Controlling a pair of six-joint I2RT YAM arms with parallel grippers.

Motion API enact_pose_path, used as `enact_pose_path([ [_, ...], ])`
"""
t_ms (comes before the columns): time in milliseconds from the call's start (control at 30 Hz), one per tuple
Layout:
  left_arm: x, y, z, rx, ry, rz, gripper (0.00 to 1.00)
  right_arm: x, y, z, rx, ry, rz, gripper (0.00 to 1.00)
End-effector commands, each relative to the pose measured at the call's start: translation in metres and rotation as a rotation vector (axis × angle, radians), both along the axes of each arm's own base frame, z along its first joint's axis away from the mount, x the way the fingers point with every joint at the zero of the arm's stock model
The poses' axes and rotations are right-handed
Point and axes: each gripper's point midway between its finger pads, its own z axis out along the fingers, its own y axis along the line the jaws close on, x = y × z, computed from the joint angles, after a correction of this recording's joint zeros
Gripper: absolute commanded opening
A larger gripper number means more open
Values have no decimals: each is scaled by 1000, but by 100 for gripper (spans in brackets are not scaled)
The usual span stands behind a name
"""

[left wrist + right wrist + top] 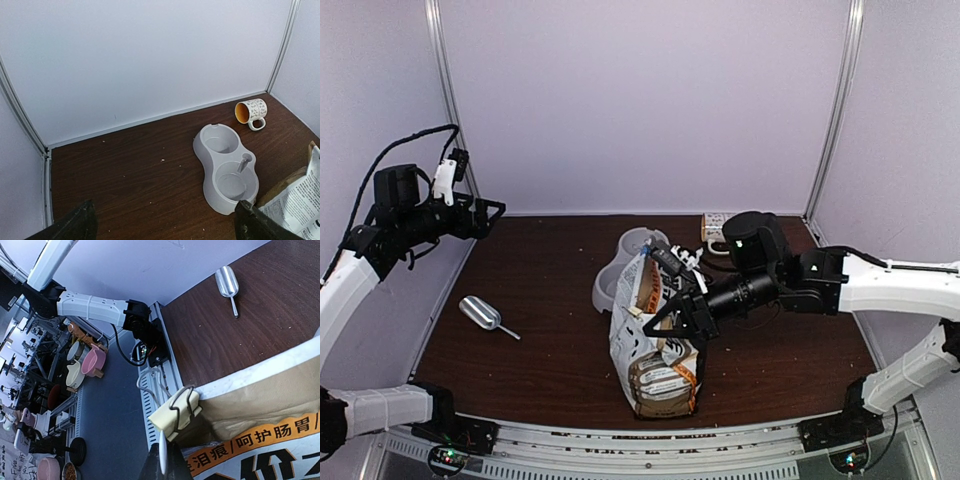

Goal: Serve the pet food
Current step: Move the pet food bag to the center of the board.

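No kibble shows on the table in any view. The tan, white and black paper bag (pixel 655 355) stands at the table's front centre, its folded top held by a pale yellow binder clip (pixel 177 407). My right gripper (pixel 165 462) is shut on the bag's edge beside the clip, at the bag's top left corner (pixel 658 318). The grey double bowl (pixel 620 270) sits just behind the bag, and both of its wells look empty in the left wrist view (pixel 225 170). My left gripper (pixel 495 212) is open and empty, raised high at the far left (pixel 165 230).
A metal scoop (pixel 485 315) lies on the left of the table and also shows in the right wrist view (pixel 227 282). A patterned mug (pixel 251 112) lies on its side at the back right. White walls close the back and sides.
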Motion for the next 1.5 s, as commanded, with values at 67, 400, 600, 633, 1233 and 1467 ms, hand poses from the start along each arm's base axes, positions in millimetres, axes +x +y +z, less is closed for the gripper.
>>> enact_pose_path([
  [67,-11,-27,18,-13,-95,-157,98,-52,-5,95,289,-124,260,0],
  [400,-39,-83,11,3,-105,-417,98,-43,-42,18,12,-127,142,0],
  [600,-61,-133,-6,-24,-54,-629,98,-29,-68,5,-35,-149,34,0],
  [633,-63,-140,-9,-29,-37,-655,98,-25,-74,3,-46,-157,4,0],
  [1233,-63,-178,-29,-17,71,-684,98,34,-107,61,-191,-296,-371,85],
  [1467,-14,-98,-15,-134,101,-294,98,92,-82,64,-396,-380,-599,85],
])
